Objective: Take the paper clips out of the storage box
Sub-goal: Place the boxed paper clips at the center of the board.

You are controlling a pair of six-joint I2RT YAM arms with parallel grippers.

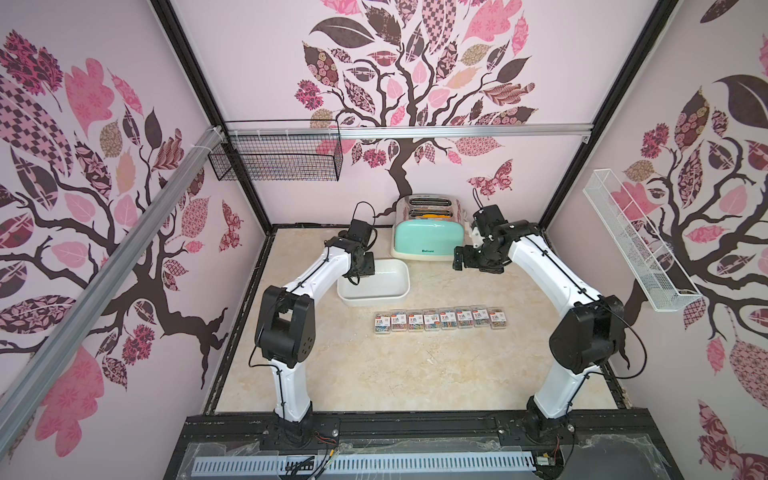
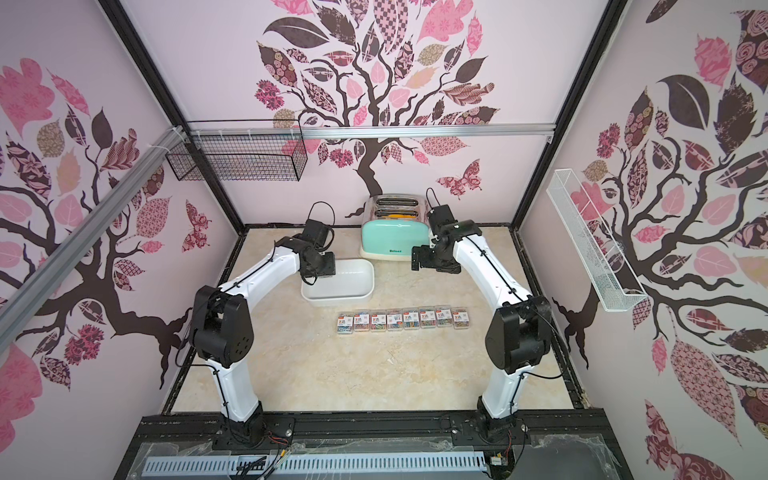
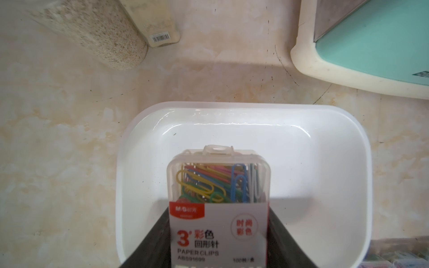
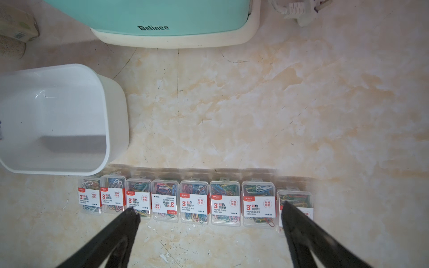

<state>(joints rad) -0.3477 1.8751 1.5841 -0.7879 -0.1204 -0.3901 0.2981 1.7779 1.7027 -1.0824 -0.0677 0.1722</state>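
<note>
The storage box (image 1: 374,297) (image 2: 336,300) is a white low-walled tub left of centre. My left gripper (image 1: 360,275) (image 3: 218,215) hangs over it, shut on one clear case of paper clips (image 3: 218,183) with a white label. The box floor (image 3: 313,185) around that case is bare. In both top views my wrist hides the held case. Several more cases of paper clips (image 1: 440,319) (image 2: 402,319) (image 4: 195,201) lie in a row on the table in front of the box. My right gripper (image 1: 460,259) (image 4: 209,207) stands open above that row, holding nothing.
A mint-green toaster (image 1: 428,240) (image 4: 162,14) stands behind the box, its plug (image 4: 299,11) on the table beside it. Two tall jars (image 3: 97,34) stand at the back left. A black wire basket (image 1: 274,156) and a white one (image 1: 640,241) hang on the walls.
</note>
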